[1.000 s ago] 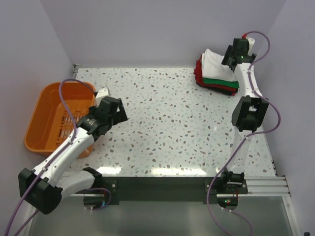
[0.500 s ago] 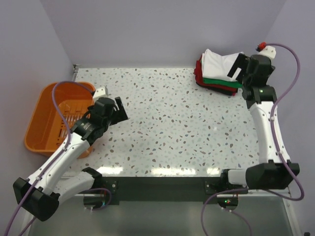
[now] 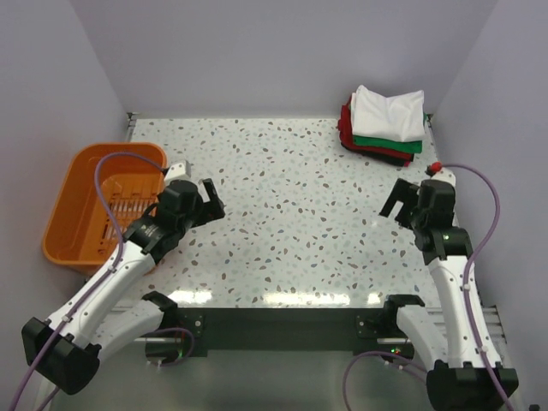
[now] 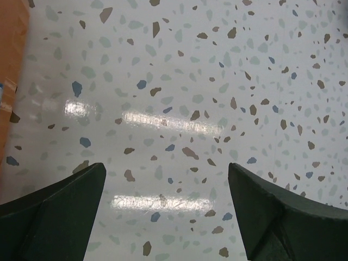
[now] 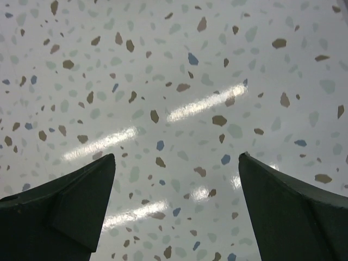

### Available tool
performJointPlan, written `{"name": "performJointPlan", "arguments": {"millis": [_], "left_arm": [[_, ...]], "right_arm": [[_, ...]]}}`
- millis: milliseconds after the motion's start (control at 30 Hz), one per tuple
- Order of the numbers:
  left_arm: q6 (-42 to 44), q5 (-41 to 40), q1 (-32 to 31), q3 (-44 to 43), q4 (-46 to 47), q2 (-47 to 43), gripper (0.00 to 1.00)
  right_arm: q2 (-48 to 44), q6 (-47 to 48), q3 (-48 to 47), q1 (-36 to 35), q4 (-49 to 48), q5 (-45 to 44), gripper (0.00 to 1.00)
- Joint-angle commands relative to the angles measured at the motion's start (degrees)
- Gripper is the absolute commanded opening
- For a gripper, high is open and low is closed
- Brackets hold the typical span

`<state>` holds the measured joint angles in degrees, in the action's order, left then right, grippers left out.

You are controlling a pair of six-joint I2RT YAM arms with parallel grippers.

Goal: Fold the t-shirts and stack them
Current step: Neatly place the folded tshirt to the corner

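Left gripper (image 3: 205, 201): jaws spread wide with nothing between them; only speckled table (image 4: 179, 76) lies beneath.
Right gripper (image 3: 401, 199): jaws spread wide and not holding anything, over bare table.
T-shirts (image 3: 383, 128): one folded stack, beyond the right fingertips and well apart from them. It lies far across the table from the left fingertips.
Stack order: off-white shirt (image 3: 390, 110) on top, green shirt (image 3: 387, 142) below it. The red shirt (image 3: 345, 120) and dark shirt (image 3: 377, 155) show at the edges.
Orange basket (image 3: 64, 214): just beside the left gripper, on its outer side.
Handling, judged: light, soft and limp cloth that sags and unfolds if lifted by one point. It is not fragile, and layers may slide over each other.
Grip point, judged: pinch a folded edge through all of one shirt's layers, one gripper at each end.
Task state, judged: the visible shirts are already folded and stacked.
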<state>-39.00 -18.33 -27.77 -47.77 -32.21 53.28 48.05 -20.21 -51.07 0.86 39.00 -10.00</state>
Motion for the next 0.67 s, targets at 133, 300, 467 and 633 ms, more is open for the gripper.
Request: {"name": "performJointPlan", "arguments": {"millis": [133, 300, 467, 633], "left_arm": [[-1.3, 0.8, 0.3, 3.3, 2.3, -2.7, 1.0], [-2.3, 0.7, 0.3, 4.1, 1.6, -4.1, 1.0], [-2.6, -0.1, 0.3, 4.3, 0.8, -4.6, 1.0], [-2.9, -0.5, 0.3, 4.3, 0.1, -4.7, 1.0]], "right_arm": [[-10.2, -4.1, 9.8, -0.1, -1.4, 3.5, 0.99], [-13.6, -4.4, 10.2, -0.1, -1.4, 1.9, 0.98], [-14.0, -4.3, 10.5, -0.1, -0.5, 0.3, 0.99], [-13.4, -4.1, 11.2, -0.1, -1.7, 1.3, 0.99]]}}
